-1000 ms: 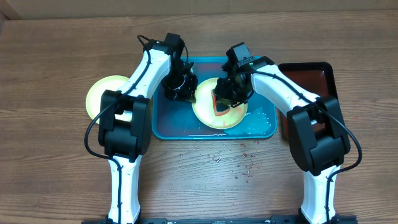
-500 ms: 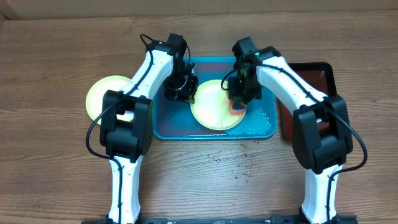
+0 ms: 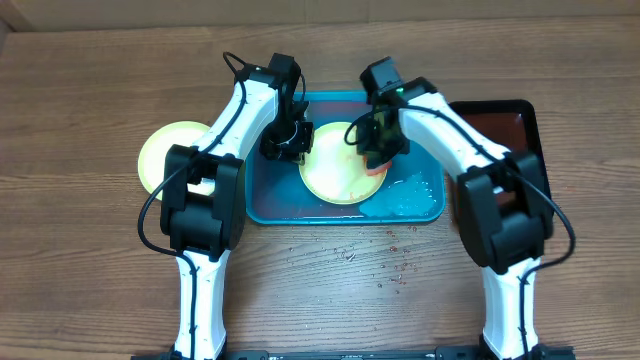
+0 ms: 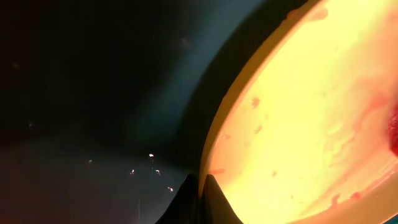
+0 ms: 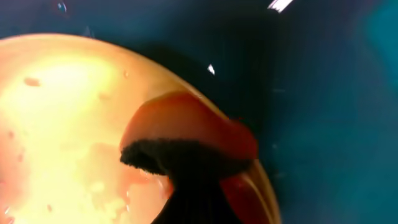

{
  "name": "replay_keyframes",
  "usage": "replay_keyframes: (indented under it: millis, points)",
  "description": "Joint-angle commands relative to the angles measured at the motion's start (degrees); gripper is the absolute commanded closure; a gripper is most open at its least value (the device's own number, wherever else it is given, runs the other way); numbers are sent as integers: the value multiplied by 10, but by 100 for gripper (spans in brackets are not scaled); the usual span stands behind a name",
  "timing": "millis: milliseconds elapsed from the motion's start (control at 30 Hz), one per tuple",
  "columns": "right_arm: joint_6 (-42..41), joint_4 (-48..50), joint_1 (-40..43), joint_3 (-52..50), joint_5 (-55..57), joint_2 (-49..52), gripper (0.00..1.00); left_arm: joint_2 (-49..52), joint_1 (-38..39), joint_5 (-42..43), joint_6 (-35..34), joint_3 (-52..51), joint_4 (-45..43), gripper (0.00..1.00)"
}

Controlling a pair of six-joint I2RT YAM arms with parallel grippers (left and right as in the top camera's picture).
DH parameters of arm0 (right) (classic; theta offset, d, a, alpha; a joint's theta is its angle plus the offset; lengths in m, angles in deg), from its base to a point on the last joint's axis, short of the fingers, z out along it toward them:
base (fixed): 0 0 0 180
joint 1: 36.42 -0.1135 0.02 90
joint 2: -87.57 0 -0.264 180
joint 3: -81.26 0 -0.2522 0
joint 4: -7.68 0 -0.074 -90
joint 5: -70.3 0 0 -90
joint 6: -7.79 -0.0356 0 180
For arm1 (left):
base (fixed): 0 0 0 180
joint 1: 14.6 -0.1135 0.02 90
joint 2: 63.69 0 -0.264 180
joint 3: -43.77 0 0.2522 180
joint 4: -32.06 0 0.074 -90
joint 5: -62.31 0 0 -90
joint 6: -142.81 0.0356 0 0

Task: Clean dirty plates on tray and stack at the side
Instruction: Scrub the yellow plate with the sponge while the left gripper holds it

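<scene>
1. The yellow-green plate (image 3: pixel 330 175) has slid slightly toward 9 o'clock inside the turquoise tray (image 3: pixel 262 200), and the left gripper went with it.
2. The left gripper (image 4: pixel 202 186) stays clenched on the plate's 9 o'clock rim.
3. The right gripper clamps an orange sponge (image 5: pixel 186 134) at the plate's 3 o'clock edge.
4. A second plate (image 3: pixel 165 155) lies on the table (image 3: pixel 80 250), at 9 o'clock from the tray.

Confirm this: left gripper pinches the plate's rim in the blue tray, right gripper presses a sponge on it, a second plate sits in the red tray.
Wrong on one point: the second plate lies on the table left of the blue tray, not in the red tray; the overhead view shows it. The left gripper, plate, right gripper and sponge are as stated.
</scene>
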Motion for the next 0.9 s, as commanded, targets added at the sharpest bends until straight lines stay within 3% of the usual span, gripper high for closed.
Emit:
replay_keyframes:
  millis: [0, 267, 433, 867]
  points:
    - [-5, 14, -6, 4, -60, 48, 96, 7, -2, -11, -8, 11, 1, 96]
    - [-6, 71, -12, 4, -209, 60, 96, 7, -2, 15, -8, 11, -2, 96]
    - [-8, 77, -26, 4, -247, 60, 96, 7, -2, 25, -8, 11, -3, 96]
    - [103, -84, -26, 16, -204, 60, 96, 7, -4, 28, -8, 11, -6, 96]
